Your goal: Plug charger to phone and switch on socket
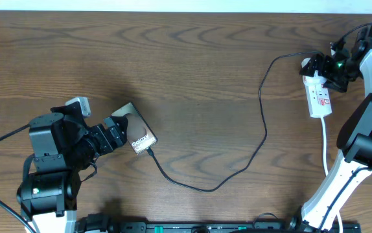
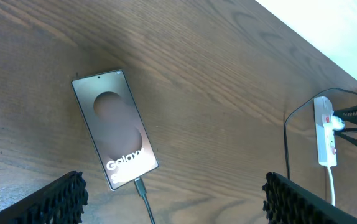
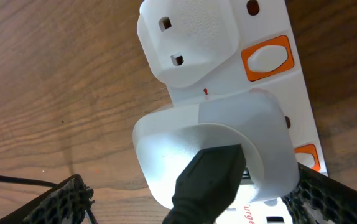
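The phone [image 1: 140, 133] lies face up on the wooden table, its "Galaxy" lettering showing in the left wrist view [image 2: 113, 127]. The charger [image 1: 264, 129] runs as a thin black cable from the phone to the socket [image 1: 318, 97]; its connector tip [image 2: 140, 185] sits in the phone's bottom edge. My left gripper [image 1: 118, 134] hovers open just left of the phone, fingers [image 2: 60, 202] wide apart. The right gripper [image 1: 315, 72] stands open over the socket's far end, astride a white adapter [image 3: 228, 134] holding the charger's black plug [image 3: 209, 180]. An orange switch [image 3: 268, 58] sits beside a white plug [image 3: 188, 37].
The socket's white cord [image 1: 325, 145] runs toward the right arm's base. Thick black cables lie along the front edge [image 1: 205, 228] and at the left [image 1: 1, 139]. The table's far edge [image 1: 173, 10] runs along the top, and it also shows in the left wrist view [image 2: 315, 37].
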Controlling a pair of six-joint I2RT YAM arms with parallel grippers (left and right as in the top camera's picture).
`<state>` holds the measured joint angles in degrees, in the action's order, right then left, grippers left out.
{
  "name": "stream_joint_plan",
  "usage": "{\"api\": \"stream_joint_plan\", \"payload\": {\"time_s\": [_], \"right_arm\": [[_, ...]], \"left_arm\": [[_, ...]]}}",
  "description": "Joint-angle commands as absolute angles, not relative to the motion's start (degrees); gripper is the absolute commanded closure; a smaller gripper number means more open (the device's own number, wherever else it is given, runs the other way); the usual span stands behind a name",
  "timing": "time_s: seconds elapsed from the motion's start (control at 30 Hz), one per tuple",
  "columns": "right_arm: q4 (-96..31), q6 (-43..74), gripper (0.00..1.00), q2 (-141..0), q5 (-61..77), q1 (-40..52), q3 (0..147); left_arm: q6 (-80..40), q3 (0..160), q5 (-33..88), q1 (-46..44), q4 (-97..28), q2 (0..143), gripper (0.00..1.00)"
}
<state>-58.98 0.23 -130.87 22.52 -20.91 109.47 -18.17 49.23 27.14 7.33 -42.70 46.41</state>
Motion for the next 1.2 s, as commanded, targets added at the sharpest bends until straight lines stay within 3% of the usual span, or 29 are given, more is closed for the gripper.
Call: {"api": "stream_joint_plan", "payload": {"time_s": [0.0,0.77,1.0,1.17], "right_arm": [[-58.74,-0.49,0.04,-131.61,24.58,-19.40,109.69],[-56.25,0.05,0.05,-131.61,31.86,-19.40,105.25],[-62.22,3.27,0.12,-128.92,20.67,-21.45,111.63],[-65.14,7.55,0.12,-121.30,12.95,-21.54,113.43]], "left_arm": [[-18.02,49.89,27.83,7.35,-43.05,46.35,0.11],[-18.04,49.89,27.83,7.35,-43.09,46.35,0.11],[-18.04,49.89,27.81,7.35,-42.81,46.35,0.11],[-18.04,49.89,27.83,7.35,-42.85,46.35,0.11]]}}
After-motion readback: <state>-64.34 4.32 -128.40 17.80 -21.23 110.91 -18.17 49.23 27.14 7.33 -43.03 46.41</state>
